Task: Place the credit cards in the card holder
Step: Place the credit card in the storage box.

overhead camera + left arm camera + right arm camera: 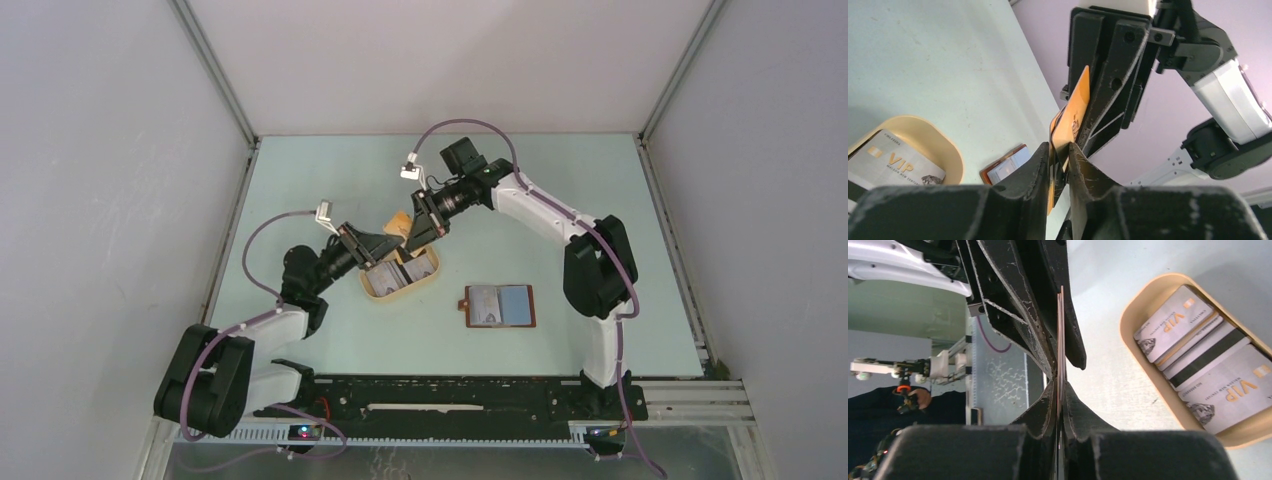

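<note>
Above the oval cream plastic tray (372, 290), the two pincers meet tip to tip around two thin overlapping orange plastic credit cards (1079, 107), which stand on edge in the air. The right pincer (1059, 386) is clenched on the cards: in its wrist view both fingers press flat against the cards' faces. The left pincer (1059, 147) has a finger on each side of the same cards with only a narrow gap, and I cannot tell whether it presses or has let go.

Several whitish VIP-printed cards (1172, 322) lie stacked and overlapping in the tray, one of them showing a dark magnetic stripe.

To the right of the tray, and apart from it, the small reddish-brown leather card holder (499, 305) lies unfolded on the pale green worktop (600, 200), with its greyish pockets facing up. Neither pincer touches it.
</note>
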